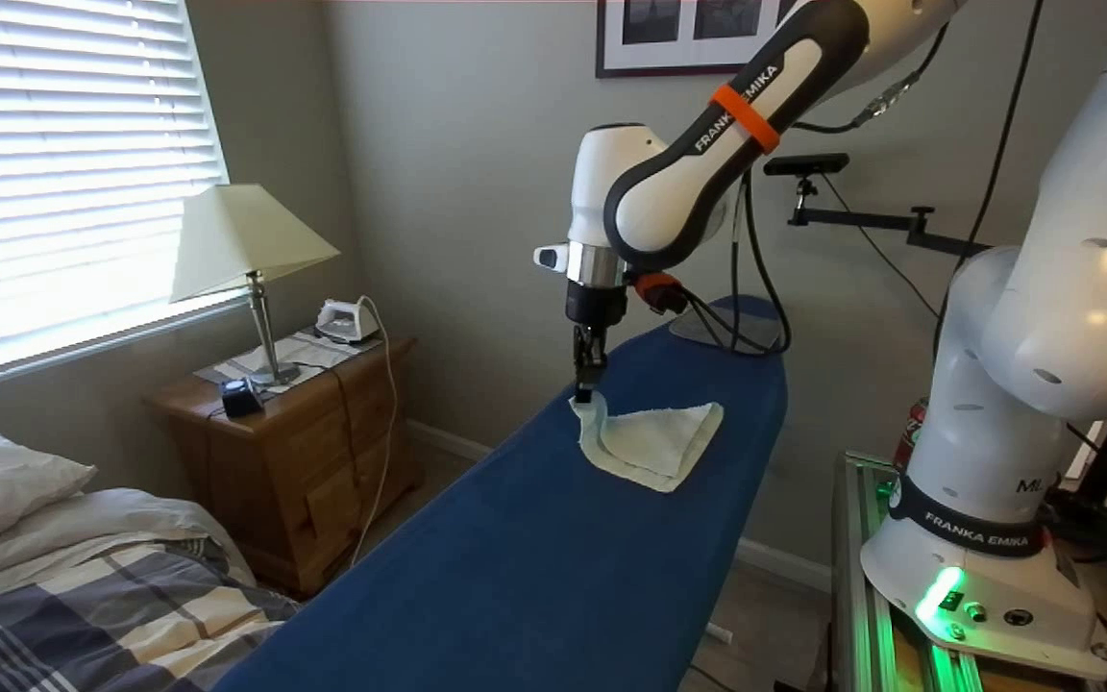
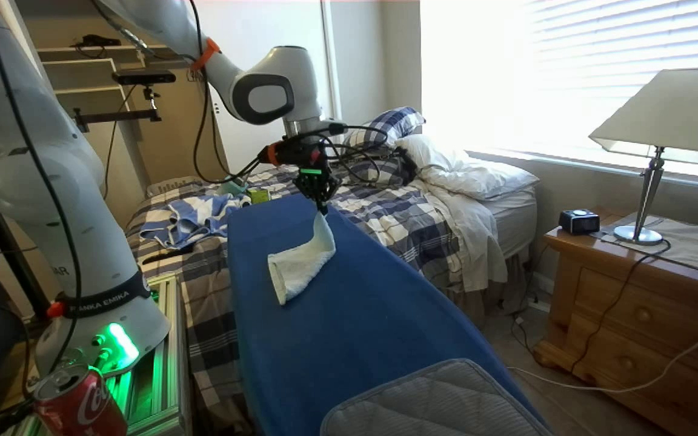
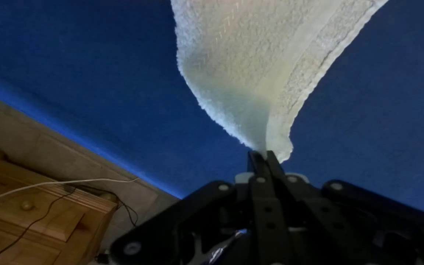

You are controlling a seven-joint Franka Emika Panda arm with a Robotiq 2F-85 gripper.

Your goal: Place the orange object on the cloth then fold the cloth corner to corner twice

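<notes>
The pale cream cloth (image 1: pixel 661 442) lies folded over on the blue ironing board (image 1: pixel 505 567), with one corner raised. It also shows in an exterior view (image 2: pixel 300 269) and in the wrist view (image 3: pixel 241 55). My gripper (image 3: pixel 262 154) is shut on that corner and points down; the cloth rises to the fingertips, a little above the board. The gripper shows in both exterior views (image 1: pixel 585 392) (image 2: pixel 323 210). A small tip of cloth sticks out beside one finger. The orange object is not visible; whether it lies inside the fold cannot be told.
A grey quilted pad (image 2: pixel 434 399) covers the board's narrow end. A wooden nightstand (image 1: pixel 294 461) with a lamp (image 1: pixel 260 317), an iron (image 1: pixel 347 320) and a clock (image 1: pixel 241 397) stands beside the board. A bed (image 2: pixel 409 236) is near the board's wide end. A Coke can (image 2: pixel 79 402) stands by the robot base.
</notes>
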